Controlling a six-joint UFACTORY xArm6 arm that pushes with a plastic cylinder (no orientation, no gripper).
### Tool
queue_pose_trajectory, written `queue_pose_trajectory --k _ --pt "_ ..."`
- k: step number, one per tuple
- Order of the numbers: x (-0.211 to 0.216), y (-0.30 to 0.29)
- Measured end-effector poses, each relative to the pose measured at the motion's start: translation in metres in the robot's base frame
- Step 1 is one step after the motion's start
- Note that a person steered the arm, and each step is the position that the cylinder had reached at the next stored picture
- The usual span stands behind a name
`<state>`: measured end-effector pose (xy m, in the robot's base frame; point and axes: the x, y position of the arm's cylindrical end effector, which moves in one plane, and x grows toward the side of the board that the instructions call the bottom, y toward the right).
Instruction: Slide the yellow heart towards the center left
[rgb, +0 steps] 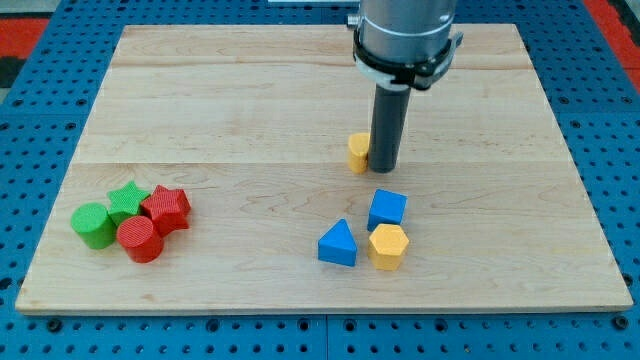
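Observation:
The yellow heart (357, 152) lies near the middle of the wooden board (250, 110), partly hidden behind my rod. My tip (383, 167) stands right against the heart's right side, touching or nearly touching it. The heart's shape is only partly visible.
A blue cube (387, 208), a blue triangle (338, 244) and a yellow hexagon (388, 246) sit below my tip. At the view's lower left cluster a green cylinder (93, 224), a green star (127, 199), a red star (167, 208) and a red cylinder (140, 239).

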<state>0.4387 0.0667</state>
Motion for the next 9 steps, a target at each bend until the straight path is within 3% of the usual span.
queue_pose_trajectory --k 2,4,6,8,9 --pt "-0.051 -0.108" --pt "-0.071 -0.055" --pt "-0.107 -0.090" --pt "-0.071 -0.115" --pt "-0.071 -0.162"
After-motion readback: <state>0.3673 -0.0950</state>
